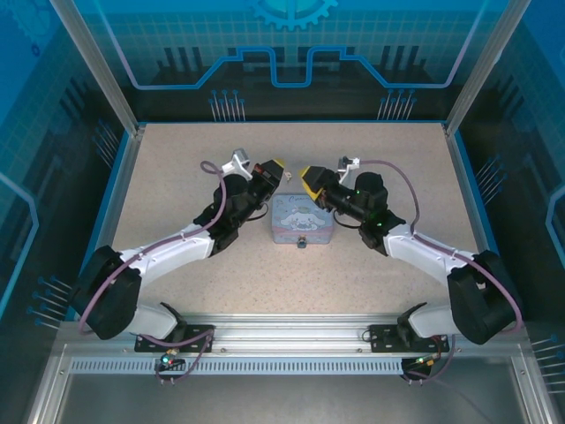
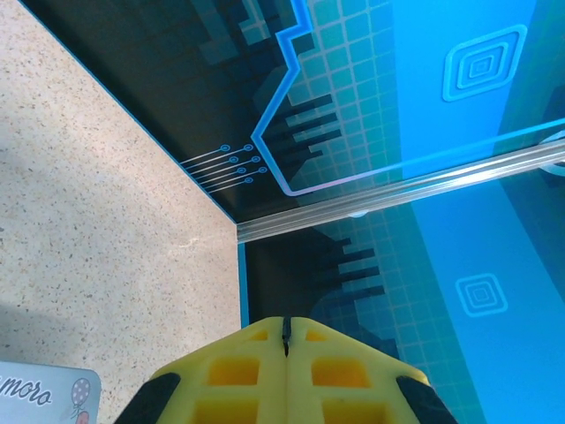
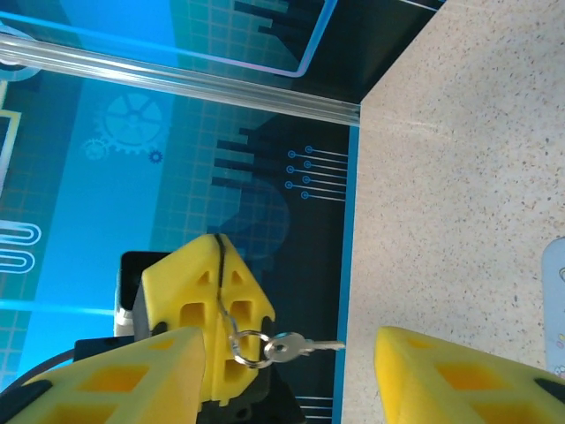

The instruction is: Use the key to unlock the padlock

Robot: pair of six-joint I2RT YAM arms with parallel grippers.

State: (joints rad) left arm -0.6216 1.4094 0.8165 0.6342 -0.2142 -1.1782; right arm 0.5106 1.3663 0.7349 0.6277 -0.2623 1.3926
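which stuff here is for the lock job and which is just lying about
For the job: key on its ring, pinched in the shut left gripper; padlock on the tin; open right gripper.
Just lying about: table.

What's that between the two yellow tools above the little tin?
A small key on a ring, hanging from the shut left tool. The right wrist view shows it just ahead of the open right tool.

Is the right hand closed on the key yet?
No, the right hand has its fingers apart, still short of the key, which hangs by a ring from the shut left hand.
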